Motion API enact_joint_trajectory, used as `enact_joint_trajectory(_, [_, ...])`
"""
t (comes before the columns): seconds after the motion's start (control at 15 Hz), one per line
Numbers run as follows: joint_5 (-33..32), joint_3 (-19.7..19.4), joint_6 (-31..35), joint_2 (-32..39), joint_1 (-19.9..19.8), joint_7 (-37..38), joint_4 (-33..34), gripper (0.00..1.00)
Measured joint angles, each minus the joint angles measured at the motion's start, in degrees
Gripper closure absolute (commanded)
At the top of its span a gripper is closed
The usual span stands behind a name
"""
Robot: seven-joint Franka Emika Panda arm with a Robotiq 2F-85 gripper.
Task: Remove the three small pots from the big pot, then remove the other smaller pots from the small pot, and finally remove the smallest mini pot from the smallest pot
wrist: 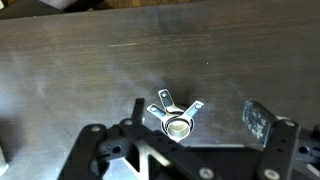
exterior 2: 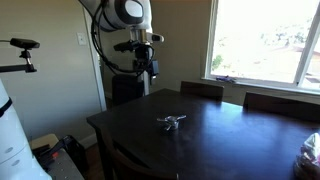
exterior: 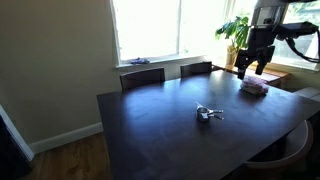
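The tiny silver pots sit nested in the big pot [exterior: 207,113] near the middle of the dark table [exterior: 160,125]; they also show in an exterior view [exterior 2: 171,122]. In the wrist view the nest [wrist: 176,123] shows thin handles fanning up and out, with smaller pots inside; their number is unclear. My gripper [exterior: 252,62] hangs well above the table near one edge, far from the pots, as an exterior view [exterior 2: 147,68] also shows. In the wrist view its fingers [wrist: 197,118] are spread apart with nothing between them.
A pinkish crinkly plastic bag lies on the table, far from the gripper. Two chairs [exterior: 142,76] [exterior: 196,68] stand at the far side by the window. A potted plant [exterior: 235,28] stands near the arm.
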Motion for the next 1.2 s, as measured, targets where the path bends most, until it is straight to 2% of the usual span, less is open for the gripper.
enact_joint_trajectory(0.33, [-0.3,0.0,3.0,11.0,0.1,0.9,7.4,0.00])
enact_joint_trajectory(0.8, [-0.5,-0.4,2.7,12.9,0.1,1.3,9.0,0.00])
enact_joint_trajectory(1.2, [0.1,-1.7,2.6,22.9,0.1,1.9,17.6,0.00])
